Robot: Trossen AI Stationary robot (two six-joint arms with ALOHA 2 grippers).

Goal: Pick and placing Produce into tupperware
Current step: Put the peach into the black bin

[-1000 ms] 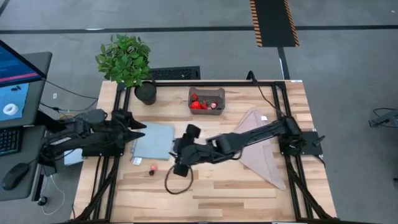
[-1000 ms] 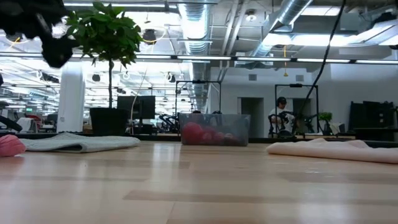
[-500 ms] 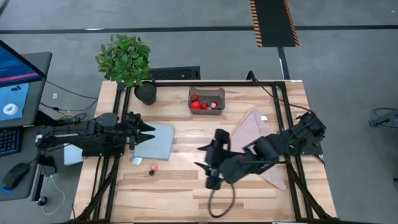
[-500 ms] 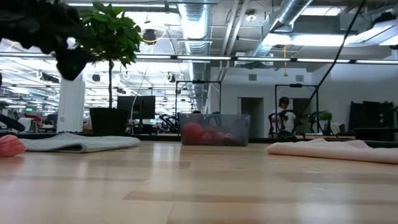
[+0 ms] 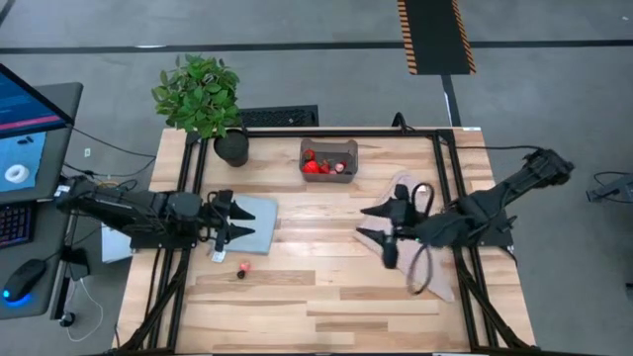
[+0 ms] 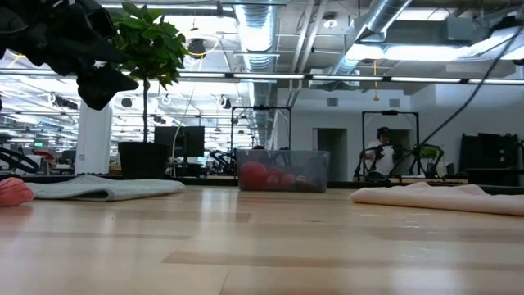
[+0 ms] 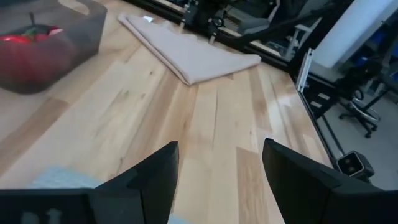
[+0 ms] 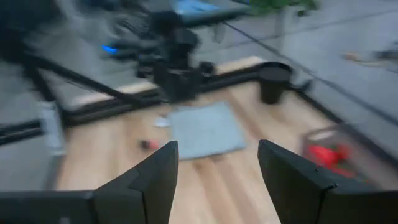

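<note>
- Grey floor (image 5: 297, 74) around the wooden table (image 5: 326, 287).
- Exposed ducts (image 6: 254, 24) on the ceiling.
- Monitor (image 5: 25, 129) on a side desk.

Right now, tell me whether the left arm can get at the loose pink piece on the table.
Probably yes. The left gripper is open over the mat's edge, and the pink piece lies on bare wood close by, nothing between them.

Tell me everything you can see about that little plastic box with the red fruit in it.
The box is a small, see-through grey plastic tub, rectangular with rounded corners and no lid on it. It stands upright on the wooden table near the far edge, right of the black plant pot. Inside lie red fruit pieces, one bigger and rounder than the rest. Neither arm's tool touches it; both are well away.
</note>
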